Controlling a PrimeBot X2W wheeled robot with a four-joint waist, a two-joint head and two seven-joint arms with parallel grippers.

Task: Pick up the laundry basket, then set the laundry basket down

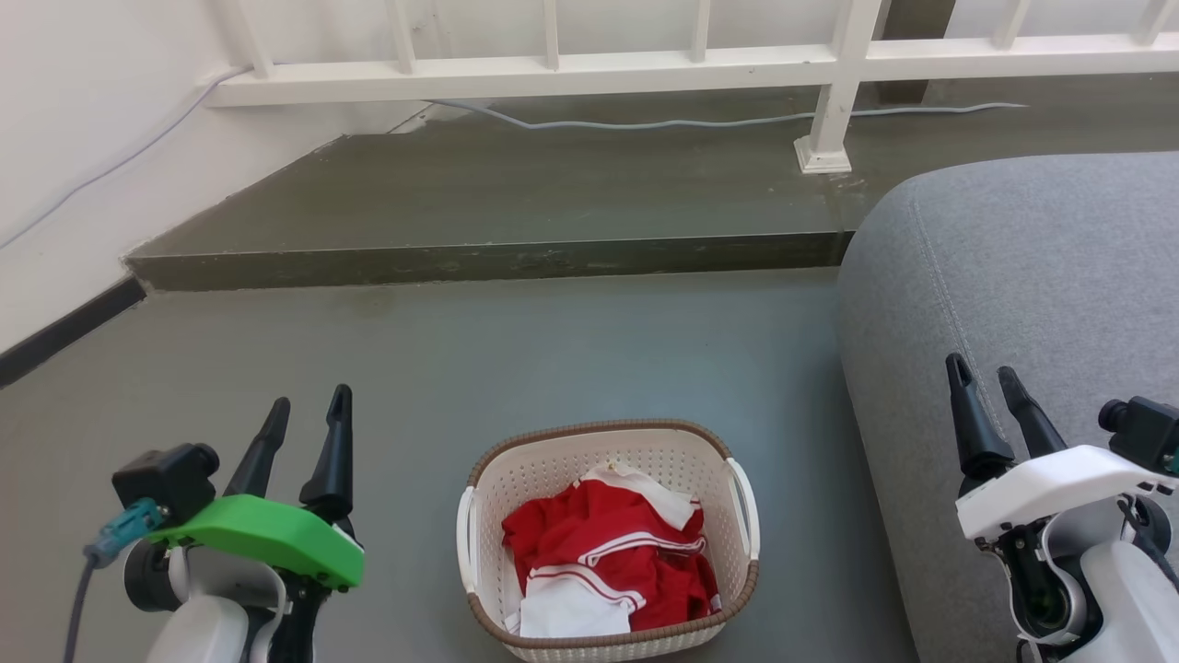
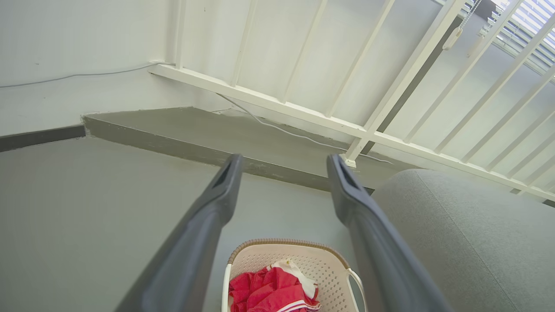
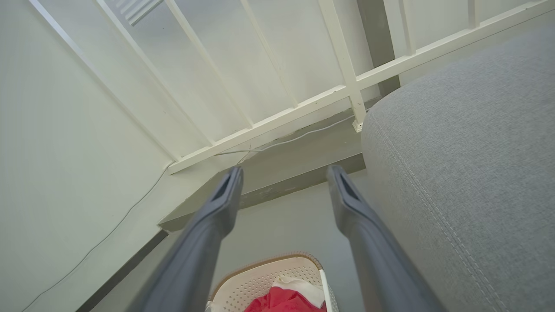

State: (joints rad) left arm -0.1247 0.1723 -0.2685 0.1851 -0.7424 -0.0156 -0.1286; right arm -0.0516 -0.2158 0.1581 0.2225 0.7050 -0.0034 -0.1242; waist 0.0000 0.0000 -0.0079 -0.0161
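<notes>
The laundry basket (image 1: 553,465) sits on the grey floor at the bottom centre of the head view, cream-white and perforated, with a brown rim and white loop handles on both sides. Red and white clothes (image 1: 608,552) lie inside it. My left gripper (image 1: 309,405) stands open to the basket's left, apart from it, fingers pointing up. My right gripper (image 1: 986,378) stands open to the right, over the grey sofa's edge. The basket (image 2: 303,260) also shows low between the left fingers, and the basket (image 3: 260,281) shows at the bottom of the right wrist view.
A grey sofa (image 1: 1013,276) fills the right side, close to the basket. A raised dark step (image 1: 479,258) runs across behind, with a white railing (image 1: 645,64) and a cable above it. A white wall (image 1: 74,138) stands at the left. Open floor lies between basket and step.
</notes>
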